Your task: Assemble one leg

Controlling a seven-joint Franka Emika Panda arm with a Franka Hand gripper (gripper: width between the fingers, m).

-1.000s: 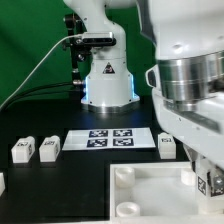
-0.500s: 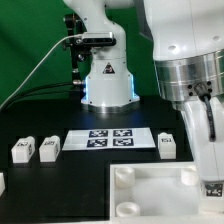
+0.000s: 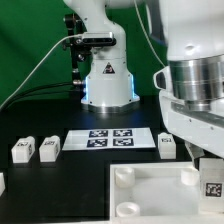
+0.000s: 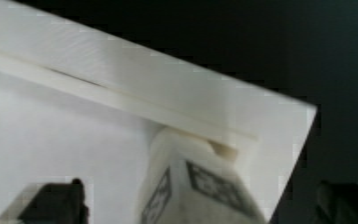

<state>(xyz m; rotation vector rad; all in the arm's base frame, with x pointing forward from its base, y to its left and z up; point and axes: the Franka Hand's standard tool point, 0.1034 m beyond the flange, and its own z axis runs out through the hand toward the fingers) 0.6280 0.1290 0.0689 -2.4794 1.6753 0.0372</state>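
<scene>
My gripper is at the exterior view's lower right, open around a leg, a small white block with a square tag. The leg is at the far right corner of the large white panel. In the wrist view the leg stands between my two dark fingers, with the panel's corner above it, to the right; my gripper is around it. Whether the leg touches the panel I cannot tell. Three more legs lie on the table: two at the left and one at the right.
The marker board lies flat in the middle, in front of the robot base. Another white part shows at the left edge. A cable hangs at the back left against the green backdrop.
The gripper with the leg has shifted a little to the exterior view's right over the panel's corner, and the wrist has turned.
</scene>
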